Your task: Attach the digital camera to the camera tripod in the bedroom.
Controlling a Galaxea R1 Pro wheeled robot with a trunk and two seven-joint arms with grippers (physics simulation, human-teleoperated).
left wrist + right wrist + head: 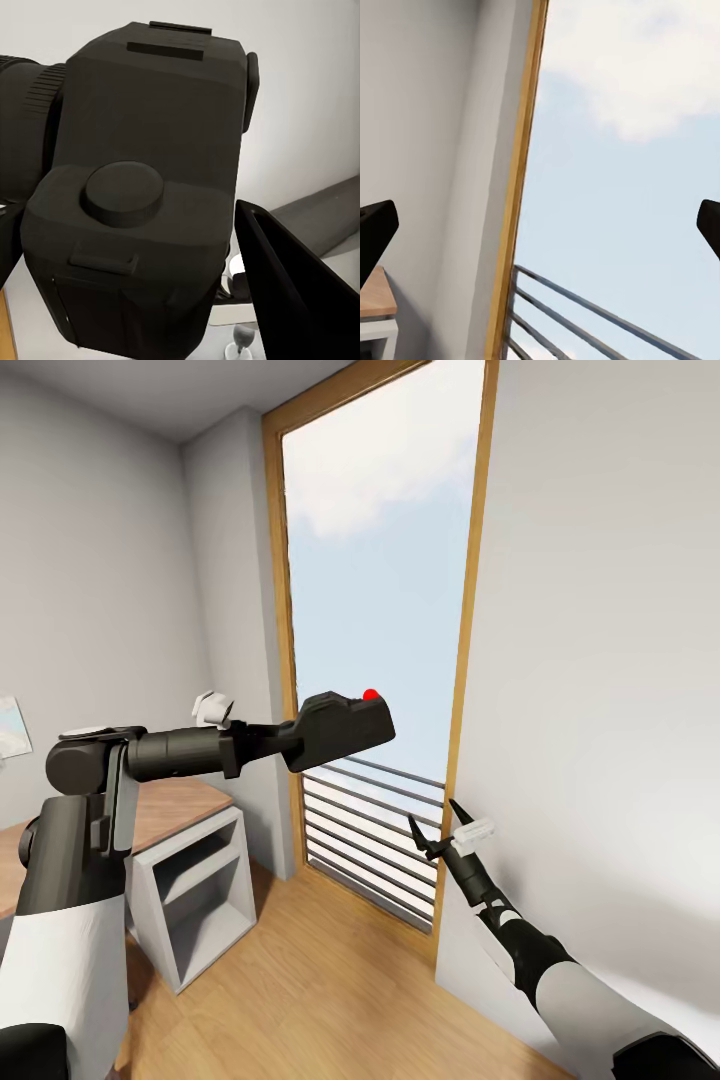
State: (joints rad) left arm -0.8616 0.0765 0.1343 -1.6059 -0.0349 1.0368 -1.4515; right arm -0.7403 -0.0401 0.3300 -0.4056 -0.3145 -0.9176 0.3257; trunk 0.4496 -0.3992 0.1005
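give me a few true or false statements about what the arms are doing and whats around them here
1. The left gripper holds the digital camera. True.
2. The right gripper is shut on a lens cap. False: its fingers are spread apart with nothing between them.
3. The camera's red button faces upward in the head view. True.
4. The tall window has a white frame. False: the frame is light wood, with grey railing bars across its lower part.
5. The wooden desk stands to the robot's right. False: it is to the left, beside the left arm.
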